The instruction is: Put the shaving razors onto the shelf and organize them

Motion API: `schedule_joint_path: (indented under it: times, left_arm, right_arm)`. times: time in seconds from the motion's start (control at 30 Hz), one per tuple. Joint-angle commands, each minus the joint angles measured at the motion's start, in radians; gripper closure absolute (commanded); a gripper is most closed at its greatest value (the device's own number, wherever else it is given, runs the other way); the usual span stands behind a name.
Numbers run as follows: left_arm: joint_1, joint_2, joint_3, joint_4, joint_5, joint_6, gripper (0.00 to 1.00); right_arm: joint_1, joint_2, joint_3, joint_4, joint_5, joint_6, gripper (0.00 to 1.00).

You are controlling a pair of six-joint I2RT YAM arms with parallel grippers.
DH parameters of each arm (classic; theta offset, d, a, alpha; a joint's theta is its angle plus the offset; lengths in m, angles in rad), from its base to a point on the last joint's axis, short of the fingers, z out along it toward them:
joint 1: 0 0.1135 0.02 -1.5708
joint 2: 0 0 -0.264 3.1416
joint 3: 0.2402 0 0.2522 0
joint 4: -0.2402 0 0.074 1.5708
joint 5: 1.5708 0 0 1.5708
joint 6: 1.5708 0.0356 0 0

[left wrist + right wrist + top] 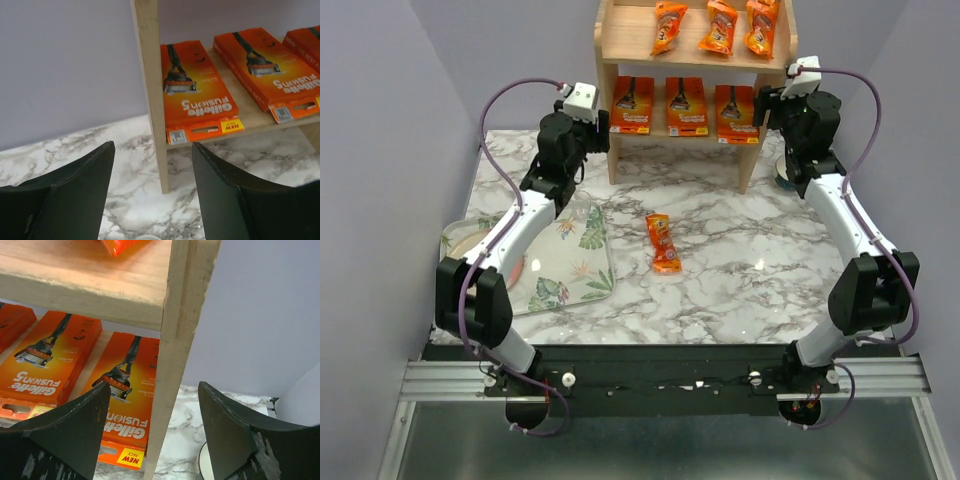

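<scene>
Bright, even light falls from above. The marble counter (pixel 750 290) carries small white glints, and soft shadows lie under the shelf (pixel 638 47) boards. In the wrist views the left end effector (pixel 152 195) and right end effector (pixel 154 435) look soft and dark, while print on the razor packs (pixel 200 100) stays readable.
</scene>
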Motion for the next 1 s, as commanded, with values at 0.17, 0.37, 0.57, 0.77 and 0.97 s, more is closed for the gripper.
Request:
schedule_joint_path:
  times: [0.17,0.37,0.57,0.77,0.97]
  left_arm:
    - [0.042,0.249,0.304,0.142,0.086,0.047,0.28]
    - [0.046,0.366,0.428,0.149,0.108,0.027,0.33]
    - [0.034,0.37,0.425,0.165,0.146,-0.03,0.76]
    - [0.007,0.292,0.335,0.171,0.138,-0.025,1.0]
    - [-0.032,0.189,0.232,0.152,0.117,-0.051,1.0]
  right_arm:
    - [-0.005,0.053,0.033,0.067,0.007,-0.007,0.24]
    - [-0.004,0.09,0.053,0.085,0.007,-0.03,0.31]
    - [-0.007,0.134,0.073,0.114,0.062,-0.079,0.53]
    - [-0.018,0.127,0.07,0.111,0.027,-0.093,0.78]
    - [-0.051,0.102,0.041,0.09,0.025,-0.096,0.78]
